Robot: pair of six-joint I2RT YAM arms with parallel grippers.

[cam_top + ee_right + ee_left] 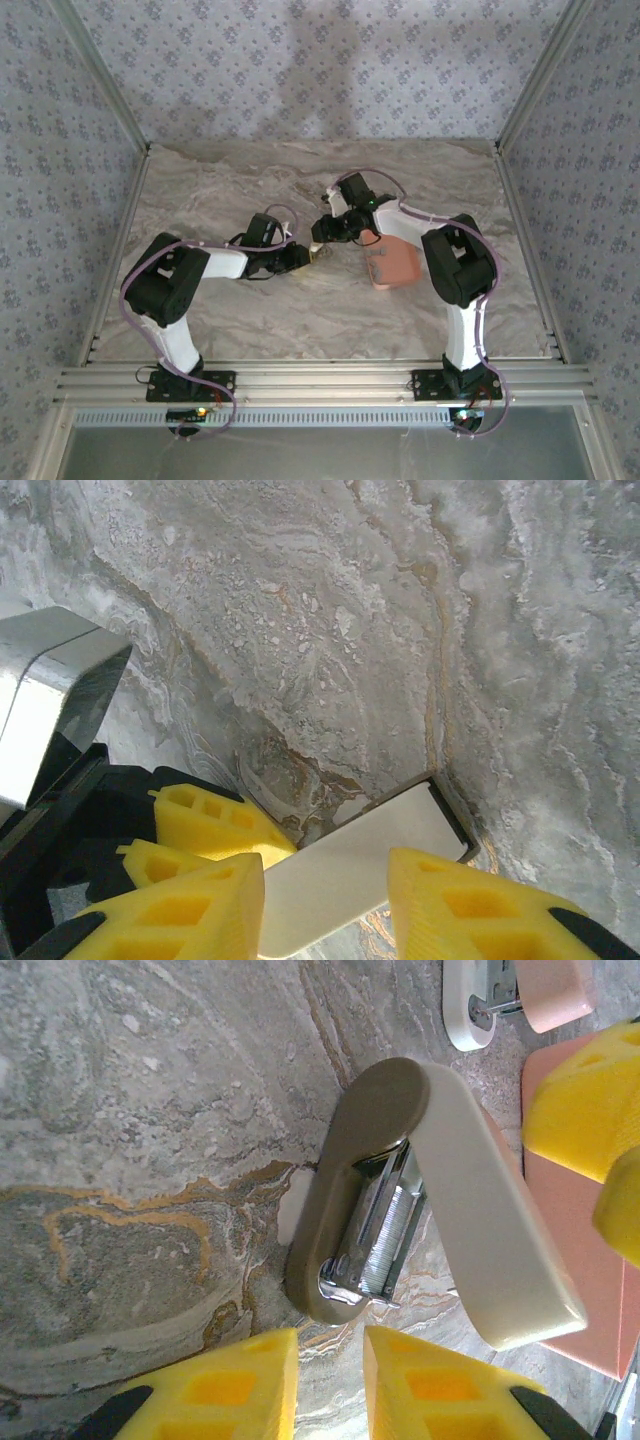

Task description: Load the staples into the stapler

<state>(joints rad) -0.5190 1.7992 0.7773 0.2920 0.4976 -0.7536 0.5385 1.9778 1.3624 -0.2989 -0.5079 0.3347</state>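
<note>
The stapler [520, 995], tiny with a pale pink top over a white base, lies at the top right of the left wrist view, beside the salmon tray [575, 1280]. In front of my left gripper [330, 1385] a whitish oblong piece [480, 1220] stands hinged open. Its metal channel holds a strip of staples [385, 1245]. The left fingers are open with bare table between them. My right gripper [325, 900] is open, and the piece's whitish upper arm [350, 865] shows between its fingers. I cannot tell if they touch it. Both grippers meet mid-table [315, 245].
The salmon tray [395, 265] lies just right of the grippers, under the right forearm. The right gripper's yellow fingers [585, 1100] hang close to the whitish piece. Aluminium rails border the marbled table [250, 320].
</note>
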